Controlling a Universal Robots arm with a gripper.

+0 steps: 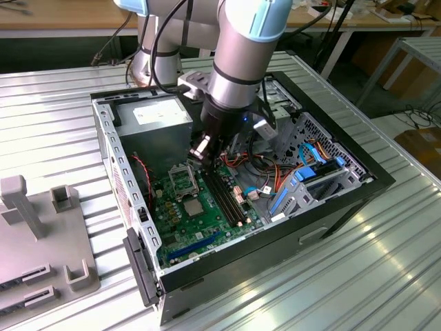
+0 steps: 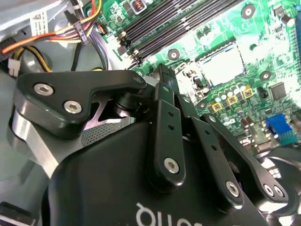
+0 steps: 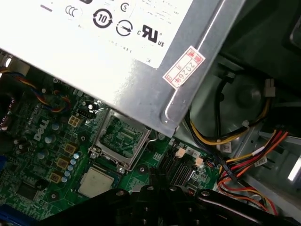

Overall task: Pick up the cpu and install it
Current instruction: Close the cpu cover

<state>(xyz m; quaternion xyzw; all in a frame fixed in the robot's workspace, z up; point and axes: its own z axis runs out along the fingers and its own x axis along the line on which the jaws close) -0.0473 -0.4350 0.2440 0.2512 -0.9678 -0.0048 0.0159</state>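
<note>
On the ribbed metal table (image 1: 62, 103), we are hovering the gripper (image 2: 159, 77), seemingly closed and empty, near the cpu (image 3: 96, 181) lying in the socket (image 3: 120, 137); descending closed is risking scraping it.

I see the cpu (image 1: 193, 205): small silver-grey square, lying flat on the green motherboard (image 1: 207, 231), in the socket (image 1: 180, 181).
</note>
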